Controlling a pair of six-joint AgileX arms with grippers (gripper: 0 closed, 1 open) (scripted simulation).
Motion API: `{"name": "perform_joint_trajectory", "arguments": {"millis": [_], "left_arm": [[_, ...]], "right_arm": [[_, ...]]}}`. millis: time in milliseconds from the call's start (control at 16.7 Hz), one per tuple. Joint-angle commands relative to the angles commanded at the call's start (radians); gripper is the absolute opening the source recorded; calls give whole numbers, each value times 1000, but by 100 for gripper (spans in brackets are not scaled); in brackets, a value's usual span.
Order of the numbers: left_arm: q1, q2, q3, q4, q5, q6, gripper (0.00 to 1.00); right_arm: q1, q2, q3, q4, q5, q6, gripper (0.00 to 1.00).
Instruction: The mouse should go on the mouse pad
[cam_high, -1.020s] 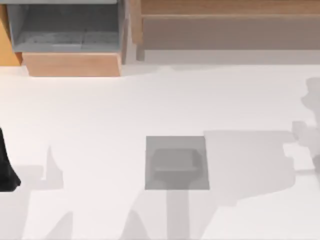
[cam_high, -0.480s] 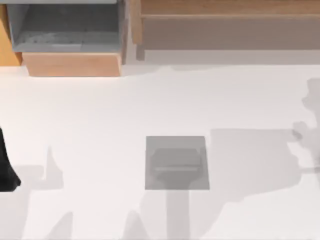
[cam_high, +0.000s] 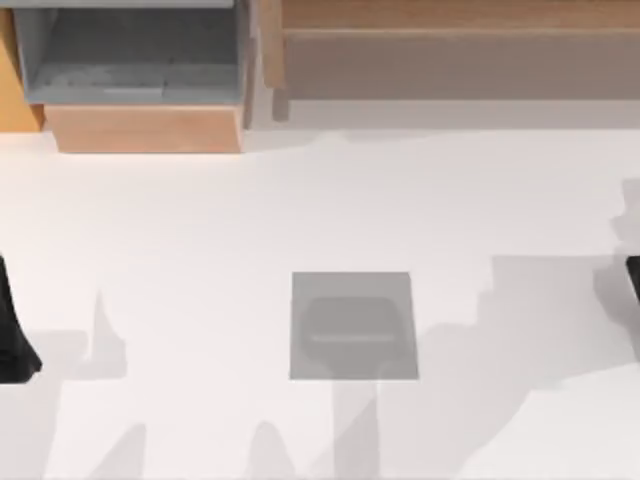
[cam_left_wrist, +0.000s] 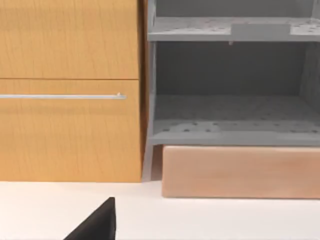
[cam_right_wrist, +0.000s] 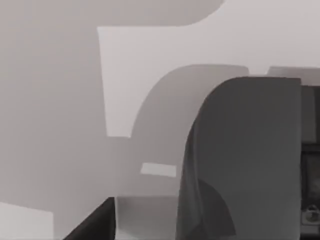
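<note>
The pad (cam_high: 354, 326) lies flat at the lower centre of the top view, square to the frame. A soft, darker shadow falls across its middle, and nothing rests on it. The white table (cam_high: 200, 230) around it carries more pale shadows, mostly toward the lower right.

The right arm (cam_high: 633, 285) is a black sliver at the right edge of the top view, level with the pad and well apart from it. In the right wrist view a dark grey, smooth, rounded body, the mouse (cam_right_wrist: 240, 160) by its look, sits very close to the camera above the table. A black part of the right gripper (cam_right_wrist: 95, 225) is beside it. I cannot tell this pincer's state.

The left arm (cam_high: 12, 330) is parked at the left edge of the top view. A black part of the left gripper (cam_left_wrist: 95, 225) faces an orange cabinet (cam_left_wrist: 70, 90) and grey shelves (cam_left_wrist: 230, 100). I cannot tell its state either.
</note>
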Motion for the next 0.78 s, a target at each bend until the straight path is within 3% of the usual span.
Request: {"name": "perform_joint_trajectory", "arguments": {"millis": [300, 780], "left_arm": [[0, 0, 0, 0, 0, 0, 100], [0, 0, 0, 0, 0, 0, 100]], "right_arm": [[0, 9, -10, 16, 0, 0, 100], [0, 9, -10, 16, 0, 0, 40]]}}
